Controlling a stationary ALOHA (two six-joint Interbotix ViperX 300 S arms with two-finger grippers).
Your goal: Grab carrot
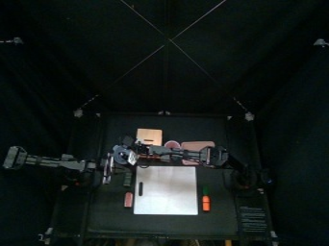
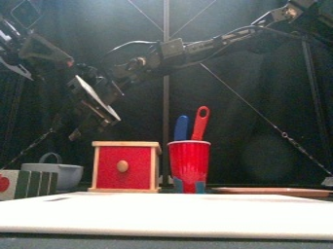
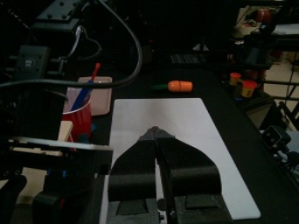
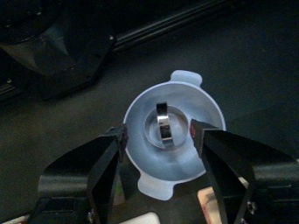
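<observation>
While both arms sit over the back half of the tabletop (image 1: 244,223), the carrot (image 1: 205,203) lies untouched on the black surface just off the right edge of the white board (image 1: 167,190), toward the front right corner. Left wrist view shows it too: carrot (image 3: 179,87) orange, stubby, lying flat just past the board's (image 3: 176,149) short end and apart from it.

Right gripper (image 4: 163,149): jaws wide apart, nothing between them, hanging directly above a pale blue bowl with two tab handles with a metal ring-like piece (image 4: 163,122) standing in it. In the top view the right gripper (image 1: 195,154) is at the back, left of centre, well away from the carrot.

Left gripper (image 3: 159,140): jaws pressed together to a point, nothing held, aimed along the board. In the top view it is near the board's back left corner (image 1: 135,161).

Other items: pink-salmon stick (image 1: 127,199) just off the board's left edge. Front view: red cube (image 2: 125,166) with a wooden top and a round knob on its face, red cup (image 2: 189,165) holding a blue handle (image 2: 181,127) and a red handle (image 2: 200,123), grey-blue bowl (image 2: 60,175) at left.

Writing: a printed label sits at the front right corner of the tabletop (image 1: 253,220), too small to read. No brands legible anywhere.
</observation>
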